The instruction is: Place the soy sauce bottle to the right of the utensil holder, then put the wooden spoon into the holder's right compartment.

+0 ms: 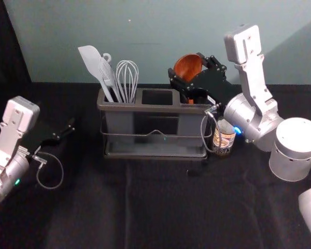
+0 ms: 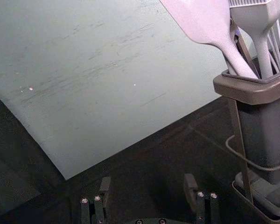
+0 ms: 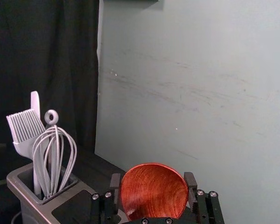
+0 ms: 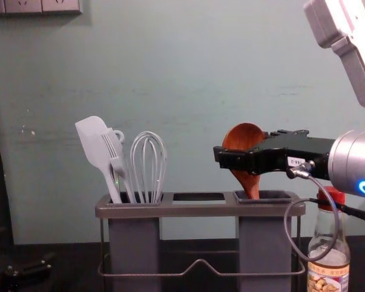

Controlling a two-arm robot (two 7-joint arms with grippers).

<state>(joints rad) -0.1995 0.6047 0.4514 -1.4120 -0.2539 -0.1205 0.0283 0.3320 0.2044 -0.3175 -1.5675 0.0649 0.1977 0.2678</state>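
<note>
I have the right gripper over the utensil holder, fingers clamped on the wooden spoon by its bowl. Long axis: near upright, bowl up, leaning slightly left; handle down in the right compartment. Soy sauce bottle: upright, just beside the holder's right edge. Left gripper: fingers apart, beyond the left edge, with tabletop between.

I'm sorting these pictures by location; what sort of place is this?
Probably a robot test bench mimicking a kitchen: a dark grey utensil holder stands on black cloth before a pale grey-green wall.
</note>
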